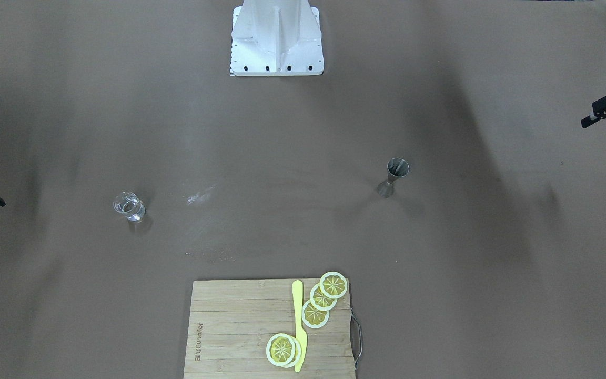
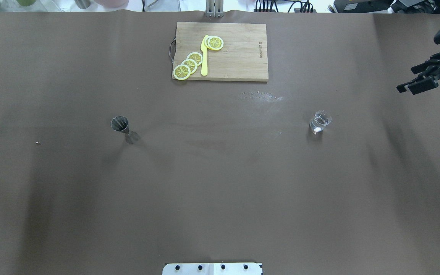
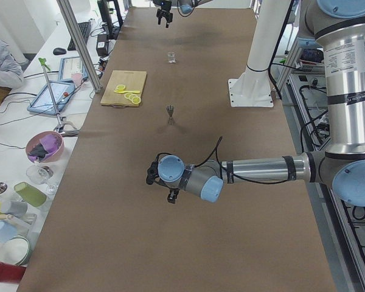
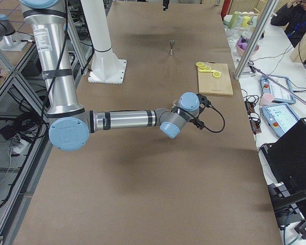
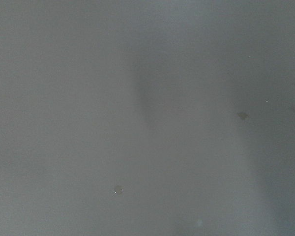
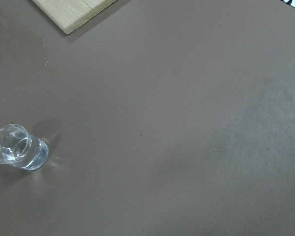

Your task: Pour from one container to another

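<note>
A steel jigger point(image 2: 120, 124) stands upright on the brown table, left of centre in the overhead view; it also shows as the jigger point(image 1: 397, 176). A small clear glass point(image 2: 320, 121) holding clear liquid stands to the right, also seen as the glass point(image 6: 18, 147) in the right wrist view. My right gripper point(image 2: 405, 80) hovers open and empty at the table's right end, well clear of the glass. My left gripper point(image 1: 599, 131) hangs open and empty beyond the jigger's side. The left wrist view shows only bare table.
A wooden cutting board point(image 2: 243, 53) lies at the far middle edge with several lemon slices point(image 2: 189, 65) and a yellow knife point(image 2: 204, 57). A wet smear point(image 2: 260, 95) marks the cloth in front of it. The robot base point(image 1: 276, 37) stands at the near middle edge.
</note>
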